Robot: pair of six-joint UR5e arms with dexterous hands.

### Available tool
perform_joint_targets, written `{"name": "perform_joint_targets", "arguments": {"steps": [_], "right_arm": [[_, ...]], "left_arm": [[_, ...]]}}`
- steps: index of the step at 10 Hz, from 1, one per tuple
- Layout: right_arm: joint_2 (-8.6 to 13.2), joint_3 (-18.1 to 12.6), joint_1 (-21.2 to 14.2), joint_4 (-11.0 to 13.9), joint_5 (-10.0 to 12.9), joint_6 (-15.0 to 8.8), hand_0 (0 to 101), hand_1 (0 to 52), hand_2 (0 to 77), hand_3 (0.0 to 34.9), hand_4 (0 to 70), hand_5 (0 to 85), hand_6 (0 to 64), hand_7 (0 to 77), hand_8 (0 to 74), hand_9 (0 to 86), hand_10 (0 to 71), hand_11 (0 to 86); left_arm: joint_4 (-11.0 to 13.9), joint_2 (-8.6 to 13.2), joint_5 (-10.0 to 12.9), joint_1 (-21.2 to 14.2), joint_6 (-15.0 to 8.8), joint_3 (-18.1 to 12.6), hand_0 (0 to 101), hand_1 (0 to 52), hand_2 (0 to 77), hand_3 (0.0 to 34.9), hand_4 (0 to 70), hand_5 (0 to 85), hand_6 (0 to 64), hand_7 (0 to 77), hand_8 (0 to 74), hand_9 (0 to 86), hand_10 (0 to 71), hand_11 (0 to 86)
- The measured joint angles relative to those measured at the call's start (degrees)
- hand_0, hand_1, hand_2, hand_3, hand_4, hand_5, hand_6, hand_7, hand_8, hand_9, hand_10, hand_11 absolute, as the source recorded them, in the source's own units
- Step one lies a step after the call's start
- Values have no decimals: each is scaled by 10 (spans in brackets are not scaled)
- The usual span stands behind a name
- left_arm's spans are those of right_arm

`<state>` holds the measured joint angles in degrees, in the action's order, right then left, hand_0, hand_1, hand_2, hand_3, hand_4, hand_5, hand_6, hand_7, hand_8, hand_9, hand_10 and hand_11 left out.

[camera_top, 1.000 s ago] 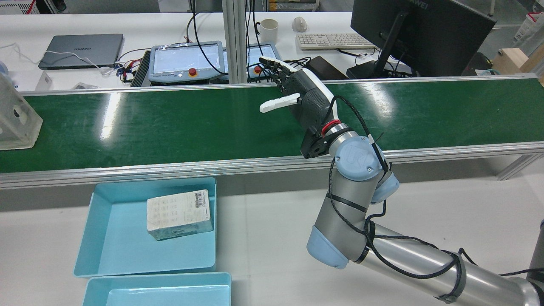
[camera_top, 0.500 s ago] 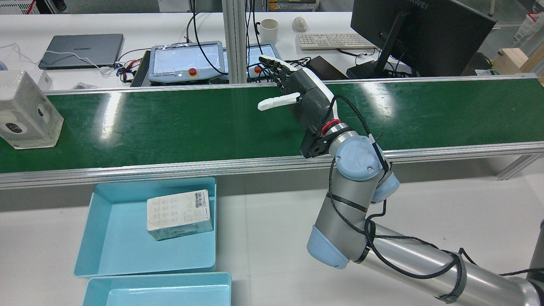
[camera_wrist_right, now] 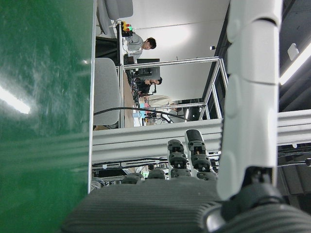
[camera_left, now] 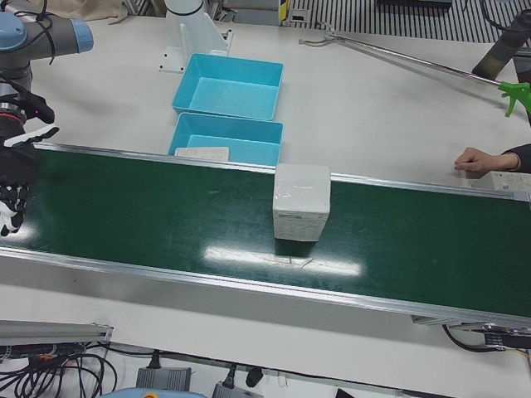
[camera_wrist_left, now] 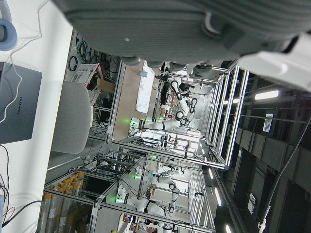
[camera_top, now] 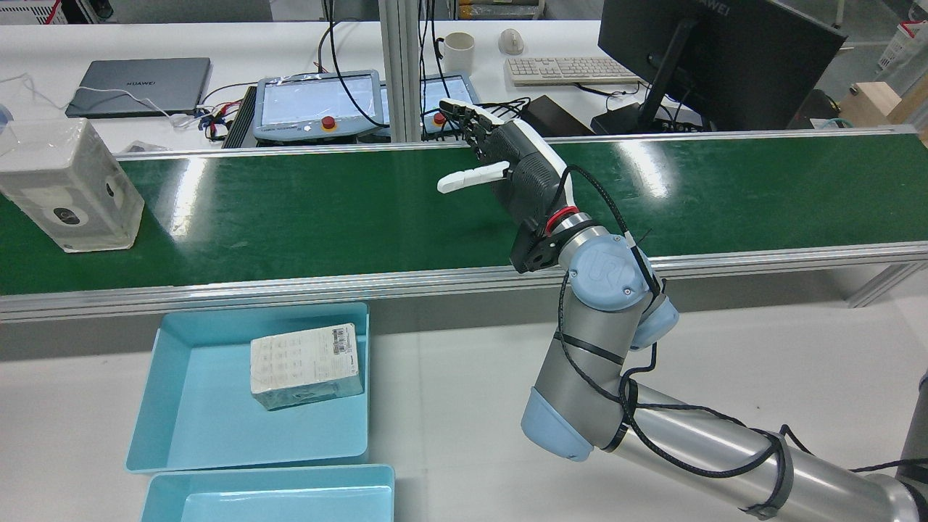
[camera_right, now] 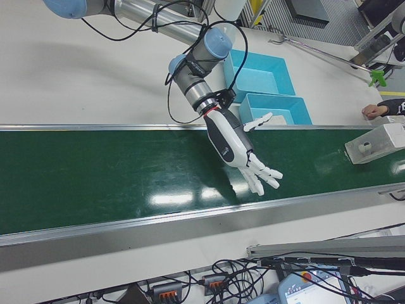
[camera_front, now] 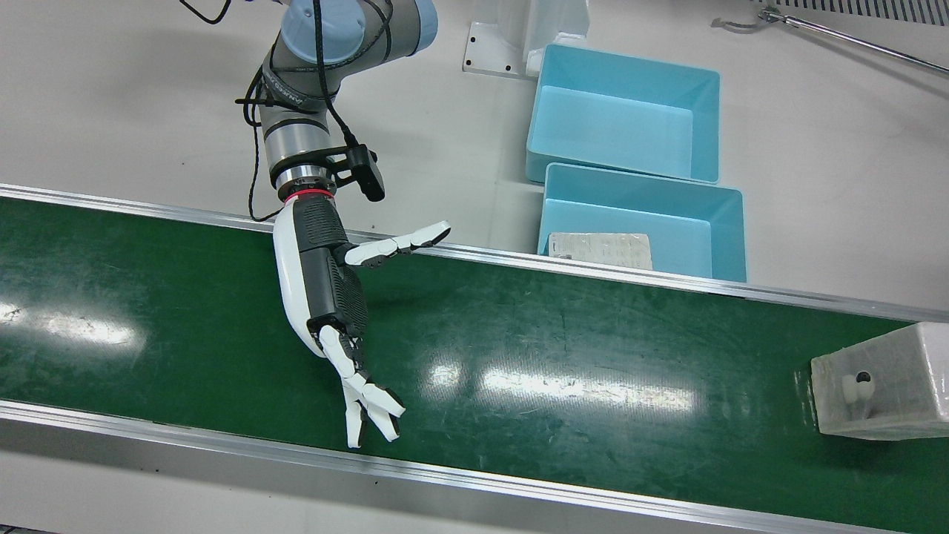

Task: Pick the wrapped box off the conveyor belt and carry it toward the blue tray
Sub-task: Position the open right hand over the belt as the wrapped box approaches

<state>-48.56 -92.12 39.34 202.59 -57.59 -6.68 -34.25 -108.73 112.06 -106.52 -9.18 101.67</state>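
The wrapped box, white under clear film, stands upright on the green conveyor belt at the rear view's far left. It also shows in the front view, the left-front view and the right-front view. My right hand hovers over the middle of the belt, open and empty, fingers spread, well apart from the box. The blue tray lies beside the belt's near rail. My left hand shows only as a palm in its own view.
A flat labelled box lies in the blue tray. A second blue tray sits next to it. Aluminium rails edge the belt. A person's hand rests on the table beside the belt, on the trays' side.
The wrapped box has ridden the belt from the rear view's left edge further into view, toward my right hand. The right hand has stayed in place and stays open.
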Motion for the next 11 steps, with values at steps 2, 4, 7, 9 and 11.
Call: {"name": "perform_joint_targets", "arguments": {"steps": [2, 4, 7, 9, 11], "right_arm": [[0, -1, 0, 0, 0, 0, 489, 147, 16, 0, 104, 158, 33, 44, 0, 11, 0, 11], [0, -3, 0, 0, -1, 0, 489, 147, 27, 0, 104, 158, 33, 44, 0, 11, 0, 11], [-2, -13, 3, 2, -1, 0, 490, 142, 27, 0, 104, 164, 33, 44, 0, 11, 0, 11], [-2, -18, 4, 10, -1, -1, 492, 147, 38, 0, 120, 180, 44, 60, 0, 11, 0, 11], [-2, -35, 9, 32, -6, -1, 497, 158, 38, 0, 131, 185, 44, 71, 0, 11, 0, 11]], "left_arm": [[0, 0, 0, 0, 0, 0, 0, 0, 11, 0, 0, 11, 0, 5, 5, 5, 5, 5], [0, 0, 0, 0, 0, 0, 0, 0, 5, 0, 0, 11, 5, 5, 5, 5, 5, 5], [0, 0, 0, 0, 0, 0, 0, 0, 5, 0, 0, 11, 5, 5, 5, 5, 5, 5], [0, 0, 0, 0, 0, 0, 0, 0, 11, 0, 0, 11, 5, 5, 5, 5, 5, 5], [0, 0, 0, 0, 0, 0, 0, 0, 5, 0, 0, 11, 5, 5, 5, 5, 5, 5]]}}
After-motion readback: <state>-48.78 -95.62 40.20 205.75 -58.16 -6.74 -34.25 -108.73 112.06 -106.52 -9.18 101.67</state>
